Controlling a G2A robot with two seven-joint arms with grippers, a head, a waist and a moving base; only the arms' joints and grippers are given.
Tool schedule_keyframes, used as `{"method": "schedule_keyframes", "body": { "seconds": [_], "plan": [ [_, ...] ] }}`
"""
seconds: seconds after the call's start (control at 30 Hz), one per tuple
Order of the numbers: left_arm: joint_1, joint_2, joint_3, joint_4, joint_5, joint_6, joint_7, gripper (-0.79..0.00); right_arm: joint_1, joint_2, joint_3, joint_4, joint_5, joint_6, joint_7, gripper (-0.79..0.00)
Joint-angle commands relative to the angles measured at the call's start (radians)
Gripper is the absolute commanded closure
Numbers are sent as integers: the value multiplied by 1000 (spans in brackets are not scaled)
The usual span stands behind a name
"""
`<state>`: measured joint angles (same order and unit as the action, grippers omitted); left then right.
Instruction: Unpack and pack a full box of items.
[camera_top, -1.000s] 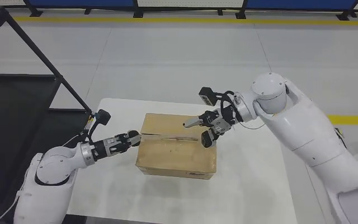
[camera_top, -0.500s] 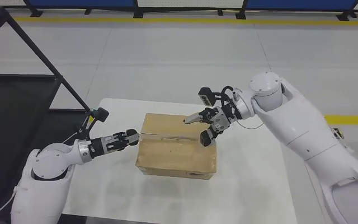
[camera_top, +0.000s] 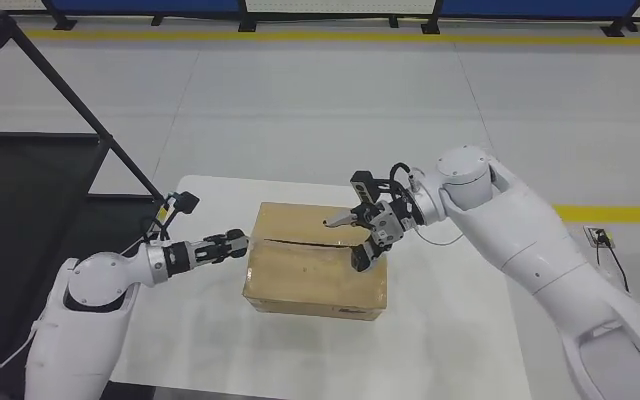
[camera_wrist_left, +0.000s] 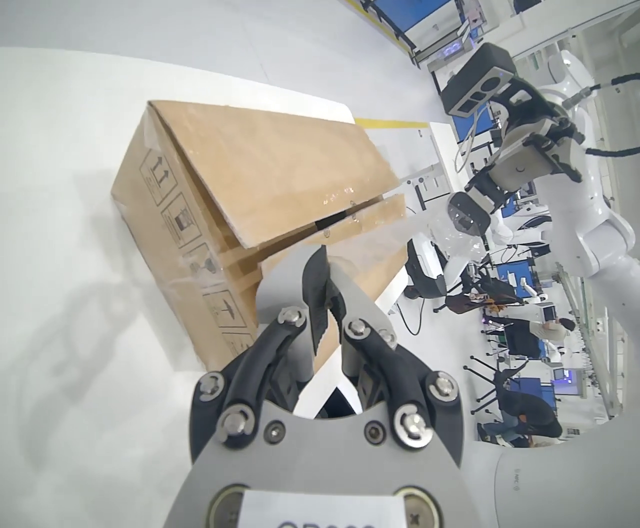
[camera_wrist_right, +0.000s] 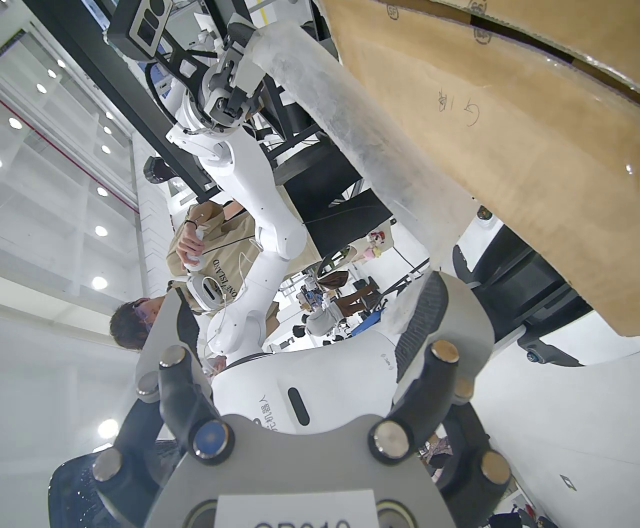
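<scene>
Cardboard box (camera_top: 300, 278) is seated at the centre of the desk (camera_top: 215, 330), top flaps parted only by a slit; the left jaws are pinched almost closed at its end on a strip of clear tape and the empty right jaws are spread wide over the seam, presumably for flap lifting.

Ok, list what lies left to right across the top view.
Black frame → left pincer → box. The right pincer overlaps the box, so it's left out.
</scene>
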<state>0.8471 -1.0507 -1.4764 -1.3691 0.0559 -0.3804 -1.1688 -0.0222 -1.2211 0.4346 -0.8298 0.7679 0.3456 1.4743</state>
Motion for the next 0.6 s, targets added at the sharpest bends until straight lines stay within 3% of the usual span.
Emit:
{"method": "schedule_keyframes", "body": {
  "seconds": [0.0,0.5,0.57],
  "plan": [
    [-15,2,13,15,1,12,-19,0,8,-7,-17,23,12,6,-6,-785],
    [-78,15,68,74,2,68,-47,0,43,-77,-99,182,76,-10,10,-785],
    [-84,16,75,80,3,73,-49,-43,47,-85,-107,200,81,-14,14,-785]
  ]
}}
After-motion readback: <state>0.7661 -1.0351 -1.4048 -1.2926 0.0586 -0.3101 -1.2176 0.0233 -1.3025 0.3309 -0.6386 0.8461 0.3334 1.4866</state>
